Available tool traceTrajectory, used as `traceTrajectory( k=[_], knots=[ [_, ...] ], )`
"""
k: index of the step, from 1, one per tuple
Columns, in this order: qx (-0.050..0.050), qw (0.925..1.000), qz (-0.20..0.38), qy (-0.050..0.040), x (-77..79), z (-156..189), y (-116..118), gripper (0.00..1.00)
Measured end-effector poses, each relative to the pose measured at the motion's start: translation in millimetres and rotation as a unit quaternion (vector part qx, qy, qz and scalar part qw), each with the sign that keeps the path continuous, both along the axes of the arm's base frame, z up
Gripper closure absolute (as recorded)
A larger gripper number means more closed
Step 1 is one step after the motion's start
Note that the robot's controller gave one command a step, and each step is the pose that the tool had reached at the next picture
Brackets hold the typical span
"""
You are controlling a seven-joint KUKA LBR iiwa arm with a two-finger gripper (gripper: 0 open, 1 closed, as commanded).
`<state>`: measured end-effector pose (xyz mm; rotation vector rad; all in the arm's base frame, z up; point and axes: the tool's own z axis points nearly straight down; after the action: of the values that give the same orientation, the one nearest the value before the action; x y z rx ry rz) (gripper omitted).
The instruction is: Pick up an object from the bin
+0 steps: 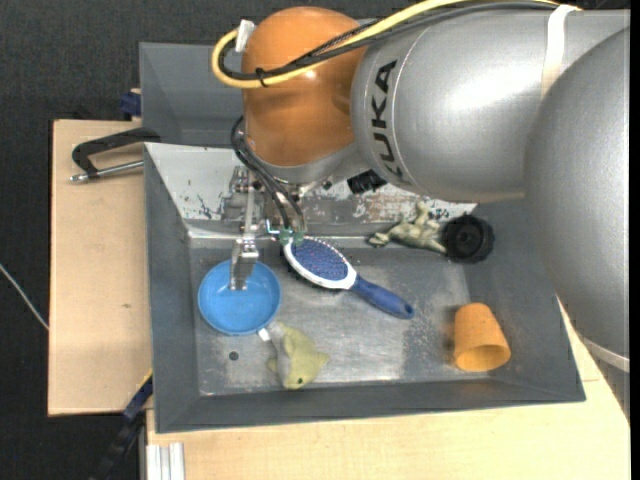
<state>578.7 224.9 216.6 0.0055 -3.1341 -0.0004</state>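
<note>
Black capitals run sideways up the silver casing of my arm (pixel 470 98), just beside the orange wrist cover (pixel 300 88); the lettering (pixel 386 118) reads "KUKA", its first letter partly lost at the casing's curve; dark specks on the pale back wall of the grey bin (pixel 168 268) spell nothing legible.

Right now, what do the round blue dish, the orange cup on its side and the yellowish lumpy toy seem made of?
Round blue dish: likely hard plastic, smooth, faintly shiny. Orange cup: probably plastic too, matte, even colour. Yellowish lumpy toy: looks soft, maybe rubber or fabric; dull, uneven surface leaves it open.
</note>
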Motion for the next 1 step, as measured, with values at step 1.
traceTrajectory(
  k=[1],
  knots=[
    [0.002,0.9979,0.065,-0.0065,-38.5,-146.0,4.5,0.0]
  ],
)
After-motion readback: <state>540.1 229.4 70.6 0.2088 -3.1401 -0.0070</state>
